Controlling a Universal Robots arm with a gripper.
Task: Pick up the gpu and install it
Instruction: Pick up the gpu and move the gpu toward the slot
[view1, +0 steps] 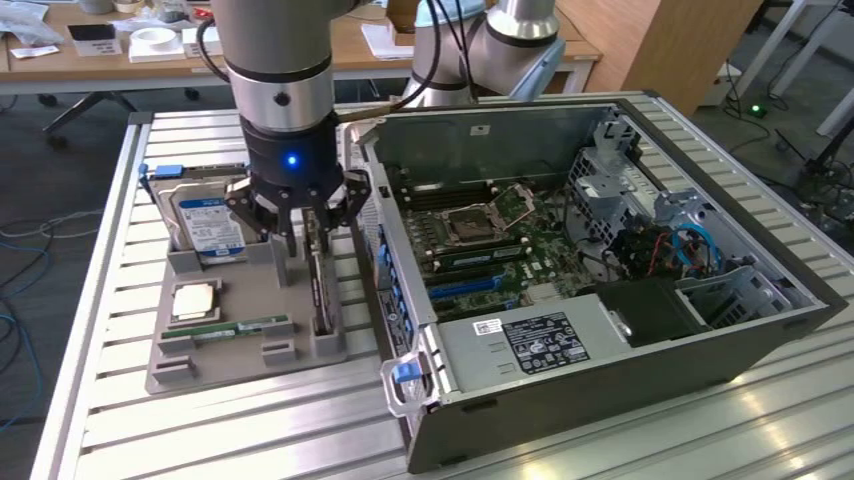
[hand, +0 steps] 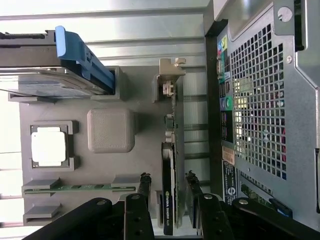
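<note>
Hand (hand: 167, 177) astride gpu (hand: 169, 155), seemingly apart.

- The graphics card (hand: 167, 170) bore a green logo and white lettering on its black edge, seemingly "NVIDIA"; the rest was illegible.
- The hard drive (view1: 200, 215) had a blue label (view1: 214, 228), print unreadable.
- The power supply (view1: 534, 350) carried a sticker (view1: 527, 335), marks too small to read.

My bench (view1: 240, 425), a ribbed aluminium table, carries two things directly: the grey parts tray (view1: 254, 300) and, just beside it, the open computer case (view1: 641, 400).
</note>
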